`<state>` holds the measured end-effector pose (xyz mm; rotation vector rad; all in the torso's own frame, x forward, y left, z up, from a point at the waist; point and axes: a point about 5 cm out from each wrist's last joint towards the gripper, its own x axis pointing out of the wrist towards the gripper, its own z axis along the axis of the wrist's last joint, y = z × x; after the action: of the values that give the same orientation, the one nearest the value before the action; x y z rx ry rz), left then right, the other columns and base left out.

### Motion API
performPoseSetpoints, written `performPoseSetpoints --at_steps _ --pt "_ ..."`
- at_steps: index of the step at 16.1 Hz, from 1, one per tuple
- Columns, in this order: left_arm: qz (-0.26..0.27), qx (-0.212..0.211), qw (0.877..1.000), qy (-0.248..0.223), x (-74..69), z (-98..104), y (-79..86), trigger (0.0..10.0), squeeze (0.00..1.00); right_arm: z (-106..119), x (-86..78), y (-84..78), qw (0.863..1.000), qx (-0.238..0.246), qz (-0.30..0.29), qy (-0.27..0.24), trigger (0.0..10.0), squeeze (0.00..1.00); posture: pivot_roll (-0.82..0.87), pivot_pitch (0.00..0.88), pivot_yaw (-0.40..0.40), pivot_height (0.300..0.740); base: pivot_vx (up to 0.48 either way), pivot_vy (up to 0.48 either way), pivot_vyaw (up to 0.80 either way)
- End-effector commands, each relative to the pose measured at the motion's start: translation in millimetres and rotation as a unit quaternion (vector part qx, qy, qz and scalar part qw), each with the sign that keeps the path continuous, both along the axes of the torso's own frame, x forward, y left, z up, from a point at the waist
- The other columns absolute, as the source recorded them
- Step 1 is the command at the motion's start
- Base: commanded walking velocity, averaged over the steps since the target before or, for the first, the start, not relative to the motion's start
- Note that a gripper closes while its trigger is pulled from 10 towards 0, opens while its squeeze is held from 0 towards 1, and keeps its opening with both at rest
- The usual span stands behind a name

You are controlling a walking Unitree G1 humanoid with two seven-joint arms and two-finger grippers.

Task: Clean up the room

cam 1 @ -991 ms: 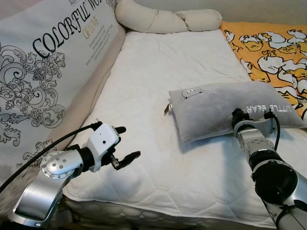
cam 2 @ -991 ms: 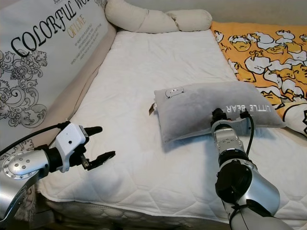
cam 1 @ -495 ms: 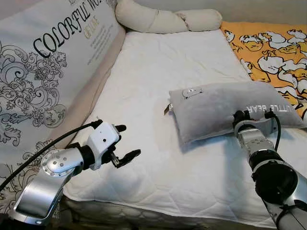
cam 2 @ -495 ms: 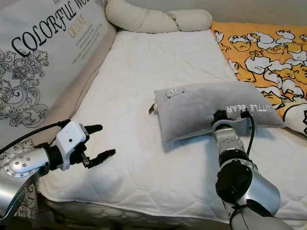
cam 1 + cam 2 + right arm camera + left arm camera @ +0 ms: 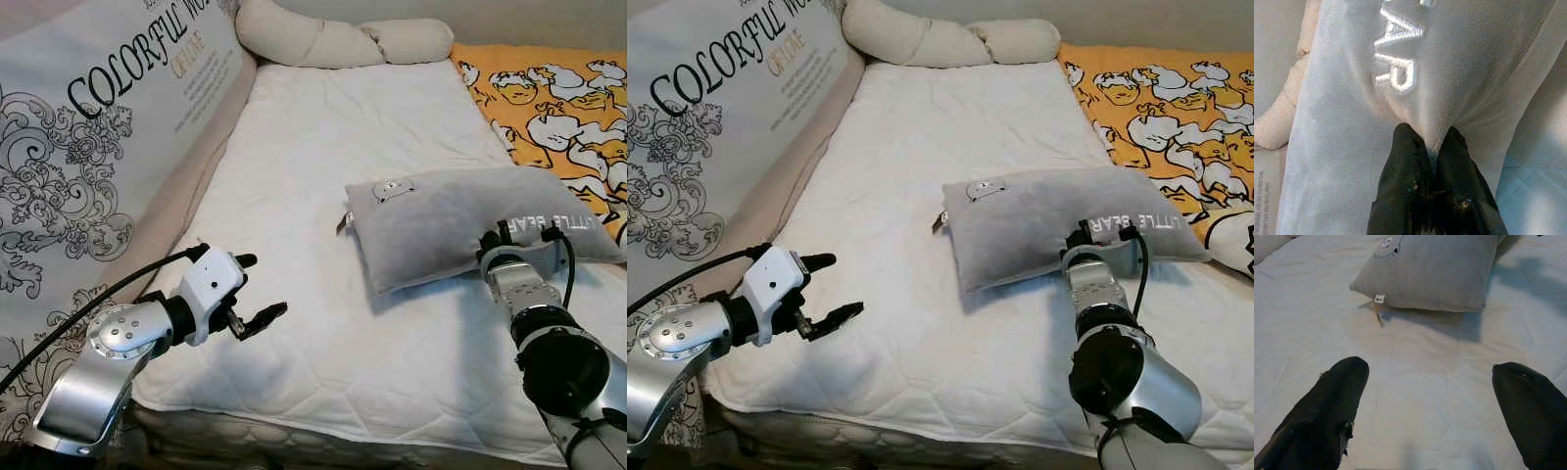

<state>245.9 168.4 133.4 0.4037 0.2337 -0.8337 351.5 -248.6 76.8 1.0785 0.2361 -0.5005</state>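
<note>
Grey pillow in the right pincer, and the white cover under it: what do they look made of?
The grey pillow looks like soft plush or fleece: matte, short nap, bunching into folds where the right pincer pinches its edge, with raised white embroidered lettering. The white bed cover appears to be quilted cotton-like fabric, matte, with stitched diamond lines.

The orange duck-print blanket (image 5: 549,93) runs off the picture's edge; the printed cushion (image 5: 88,147) is cropped likewise.

The right arm reaches forward with the right gripper (image 5: 1431,147) pinched tight on a fold of the pillow (image 5: 460,215), while the left gripper (image 5: 253,290) hovers higher up, fingers spread wide
</note>
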Motion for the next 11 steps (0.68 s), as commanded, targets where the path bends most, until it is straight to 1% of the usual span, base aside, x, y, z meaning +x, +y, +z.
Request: performPoseSetpoints --at_steps 1,2,4,5,7,8,9,11 --pt "0.000 0.005 1.000 -0.001 1.5 -0.8 -0.6 10.0 0.00 7.6 4.9 -0.2 1.000 -0.004 0.005 -0.003 0.0 0.00 0.09 0.000 0.031 0.740 0.000 0.000 0.00" --pt "0.007 0.004 1.000 -0.004 1.8 -0.9 -0.1 10.0 0.00 9.0 5.5 -0.9 1.000 -0.009 0.008 -0.002 0.0 0.00 0.09 0.000 0.025 0.740 0.000 0.000 0.00" --pt "0.037 -0.001 0.999 -0.017 4.3 0.1 3.7 10.0 0.00 16.6 9.6 -2.0 0.999 -0.038 0.024 -0.003 0.0 0.00 0.09 0.000 0.021 0.740 0.000 0.000 0.00" --pt "0.069 -0.006 0.997 -0.030 7.7 2.2 9.0 10.0 0.00 26.2 15.2 -1.1 0.997 -0.060 0.039 -0.014 0.0 0.00 0.09 0.000 0.017 0.740 0.000 0.000 0.00" --pt "0.110 -0.016 0.993 -0.048 11.8 5.5 16.4 10.0 0.00 45.6 26.0 2.7 0.994 -0.082 0.060 -0.042 0.0 0.00 0.09 0.000 0.015 0.740 0.000 0.000 0.00" --pt "0.142 -0.026 0.988 -0.060 13.8 7.9 21.4 10.0 0.00 64.9 36.1 9.5 0.988 -0.107 0.088 -0.069 0.0 0.00 0.08 0.000 0.012 0.740 0.000 0.000 0.00" --pt "0.157 -0.032 0.985 -0.066 14.7 9.0 23.4 10.0 0.00 72.9 40.2 13.7 0.982 -0.133 0.110 -0.078 0.0 0.00 0.08 0.000 0.007 0.740 0.000 0.000 0.00" --pt "0.202 -0.041 0.975 -0.084 17.6 12.3 29.8 10.0 0.00 87.1 47.3 24.5 0.963 -0.189 0.168 -0.096 0.0 0.00 0.09 0.000 -0.005 0.740 0.000 0.000 0.00"
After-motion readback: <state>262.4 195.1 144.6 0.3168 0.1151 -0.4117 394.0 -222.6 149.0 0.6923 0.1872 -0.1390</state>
